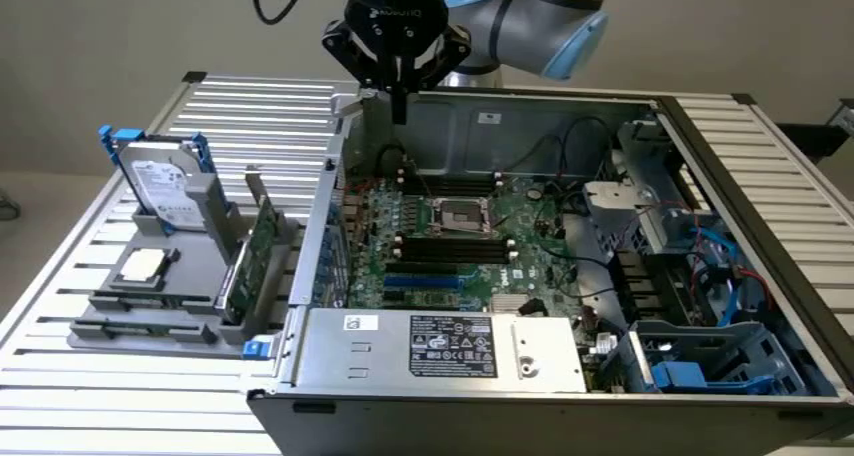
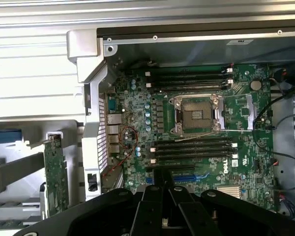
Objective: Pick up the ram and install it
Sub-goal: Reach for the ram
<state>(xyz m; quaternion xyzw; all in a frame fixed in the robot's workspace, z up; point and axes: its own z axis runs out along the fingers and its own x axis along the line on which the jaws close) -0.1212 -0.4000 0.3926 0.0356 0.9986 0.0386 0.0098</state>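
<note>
My gripper (image 1: pixel 398 116) hangs shut over the back left corner of the open computer case (image 1: pixel 441 351), above the motherboard (image 1: pixel 467 236). I see nothing between its fingers. In the wrist view the gripper (image 2: pixel 163 188) points down over the board's near edge, and the long black memory slots (image 2: pixel 194 147) lie on both sides of the processor socket (image 2: pixel 196 114). The ram (image 1: pixel 240 271), a thin green stick, stands on edge in the grey holder (image 1: pixel 147 321) outside the case at the exterior view's left, well away from the gripper.
A wider green expansion card (image 1: pixel 267 228) with a metal bracket stands beside the ram; its edge is in the wrist view (image 2: pixel 54 172). A hard drive (image 1: pixel 163 191) in a blue frame and a processor (image 1: pixel 142 268) share the holder. Cables and drive bays fill the case's right side.
</note>
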